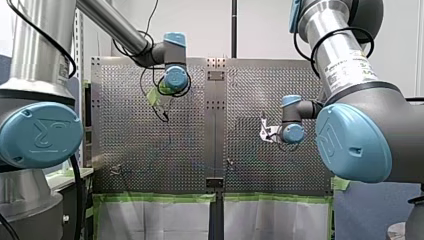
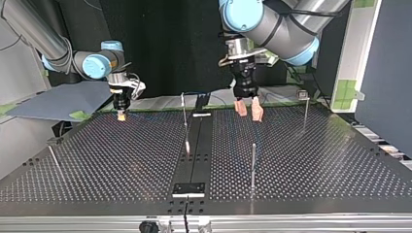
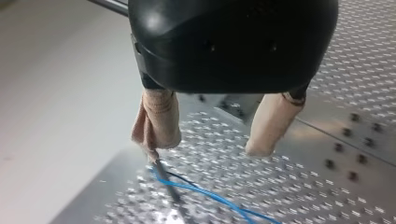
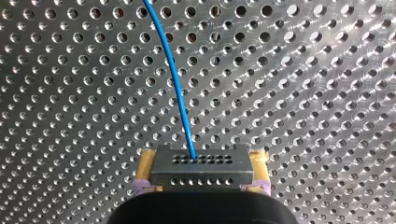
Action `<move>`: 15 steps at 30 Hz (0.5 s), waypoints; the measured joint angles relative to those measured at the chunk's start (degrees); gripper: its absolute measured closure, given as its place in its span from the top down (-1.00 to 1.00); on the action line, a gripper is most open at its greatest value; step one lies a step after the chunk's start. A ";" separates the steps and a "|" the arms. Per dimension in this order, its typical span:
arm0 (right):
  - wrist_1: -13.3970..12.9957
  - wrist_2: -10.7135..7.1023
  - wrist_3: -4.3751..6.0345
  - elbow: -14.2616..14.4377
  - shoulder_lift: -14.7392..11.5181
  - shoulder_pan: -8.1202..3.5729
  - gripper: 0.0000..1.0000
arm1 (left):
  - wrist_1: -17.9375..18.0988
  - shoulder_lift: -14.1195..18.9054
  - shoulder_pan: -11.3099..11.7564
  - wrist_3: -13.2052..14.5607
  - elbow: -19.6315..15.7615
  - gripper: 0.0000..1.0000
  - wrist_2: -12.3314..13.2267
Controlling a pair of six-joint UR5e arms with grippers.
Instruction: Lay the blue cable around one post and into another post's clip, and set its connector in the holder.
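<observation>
Right wrist view: our right gripper (image 4: 201,171) is clamped on the grey connector (image 4: 201,161), and we see its yellow pads (image 4: 145,168) pressed against the block's two ends. The blue cable (image 4: 175,79) leaves one hole in the connector's upper row and runs ahead of the gripper in a gentle curve over the perforated table (image 4: 317,93).

In the left wrist view our left gripper (image 3: 212,137) has its jaws spread, with nothing between the beige fingers (image 3: 156,121). Under them the blue cable runs across the plate. A slim dark rod (image 3: 164,179) stands just below one fingertip; we cannot tell whether the two touch.

In the top view both grippers hang at the table's far edge, well apart: the left one at the right of the centre strip (image 2: 180,170), the right one towards the view's left. Between them a thin post (image 2: 184,114) stands by the strip. A second post (image 2: 253,165) stands upright nearer the camera, a third post (image 2: 305,109), with a small square head, is at the far right, and a leaning post (image 2: 53,160) is at the view's left. A small black plate (image 2: 189,188) lies on the strip at the near edge; the connector is not on it, being held well away in the right gripper
</observation>
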 joint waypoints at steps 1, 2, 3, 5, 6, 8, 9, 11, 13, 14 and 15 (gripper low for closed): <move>-0.01 -0.01 -0.05 0.00 0.00 0.00 -0.98 | 0.01 0.47 0.08 -0.47 0.01 1.00 0.07; -0.01 -0.01 -0.10 0.00 0.02 -0.01 -0.98 | 0.03 1.12 0.17 -1.11 0.01 1.00 0.33; -0.01 -0.01 -0.13 0.00 0.02 0.00 -0.98 | 0.05 1.62 0.23 -1.62 0.03 1.00 0.63; 0.01 0.00 -0.21 0.00 0.05 -0.01 -0.98 | 0.04 2.57 0.33 -2.75 0.12 1.00 1.51; 0.01 0.00 -0.23 0.00 0.06 -0.01 -0.98 | 0.05 2.73 0.36 -3.22 0.15 1.00 1.91; 0.05 0.00 -0.32 0.00 0.08 -0.01 -0.98 | 0.10 2.53 0.41 -4.27 0.22 1.00 2.91; 0.07 0.01 -0.38 0.00 0.08 -0.01 -0.98 | 0.14 2.27 0.44 -4.72 0.27 1.00 3.35; 0.10 0.01 -0.52 0.01 0.08 -0.01 -0.98 | 0.35 1.47 0.52 -5.78 0.40 1.00 4.38; 0.12 0.01 -0.60 0.00 0.09 0.00 -0.98 | 0.52 0.64 0.69 -6.69 0.48 1.00 5.28; 0.12 0.01 -0.65 0.00 0.09 0.00 -0.98 | 0.60 0.14 0.80 -7.28 0.53 1.00 5.86; 0.13 0.01 -0.68 0.01 0.09 0.00 -0.98 | 0.64 -0.15 0.87 -7.70 0.55 1.00 6.29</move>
